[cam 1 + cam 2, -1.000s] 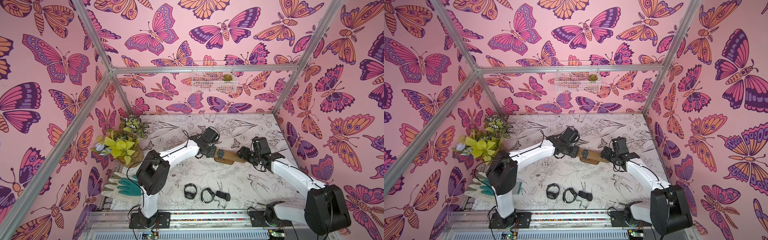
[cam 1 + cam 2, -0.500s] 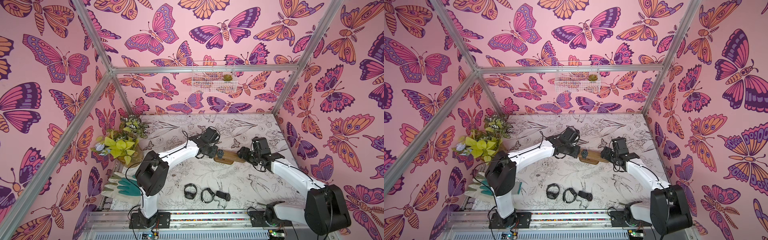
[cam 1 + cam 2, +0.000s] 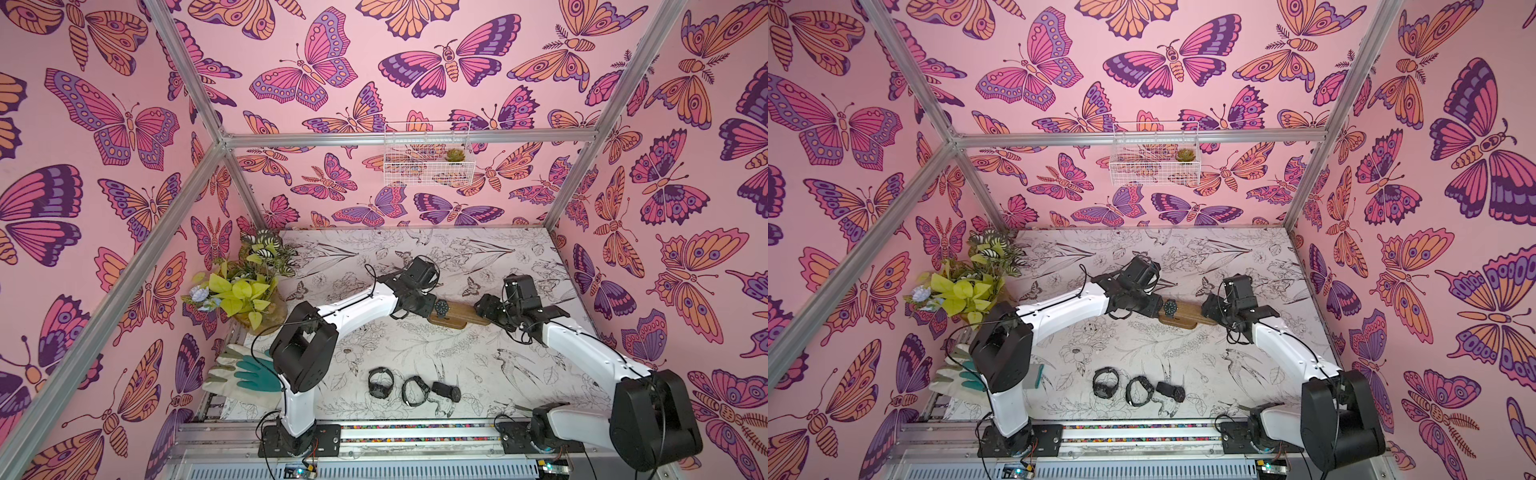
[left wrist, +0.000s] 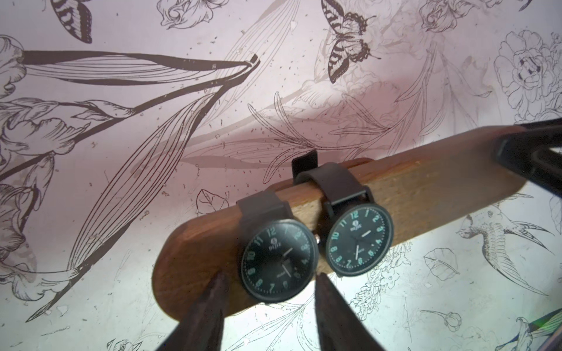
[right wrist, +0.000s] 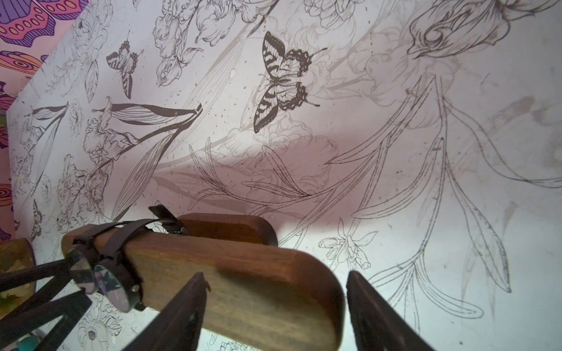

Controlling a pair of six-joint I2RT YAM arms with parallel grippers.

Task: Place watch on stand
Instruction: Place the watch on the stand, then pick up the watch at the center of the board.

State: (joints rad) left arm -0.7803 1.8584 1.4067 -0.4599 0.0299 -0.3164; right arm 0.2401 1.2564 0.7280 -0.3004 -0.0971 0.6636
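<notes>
watch (image 4: 278, 261), black face, black strap: hung over the stand (image 4: 425, 182) close to one rounded end, face tilted outward. second watch (image 4: 359, 240) just beside it on the same bar, cases almost touching, strap tail sticking up behind the wood.

left gripper (image 4: 270, 275): fingers (image 4: 206, 310) spread, one on each side of the watch face. a gap shows at one finger. the other tip sits right at the case rim, and contact there cannot be told.

right gripper (image 5: 275, 273), at the stand's opposite end: fingers (image 5: 380, 316) spread astride the bar's rounded tip. a sliver of table shows between one finger and the wood. the other overlaps the bar, touch unclear.

in both top views the stand (image 3: 459, 312) (image 3: 1187, 313) lies crosswise mid-table (image 3: 415, 345), between the two arms. three loose watches (image 3: 415, 390) sit in a row near the front edge, well apart from the stand. glove (image 3: 245, 374) beside the left arm's base, potted plant (image 3: 241, 286) behind it.
</notes>
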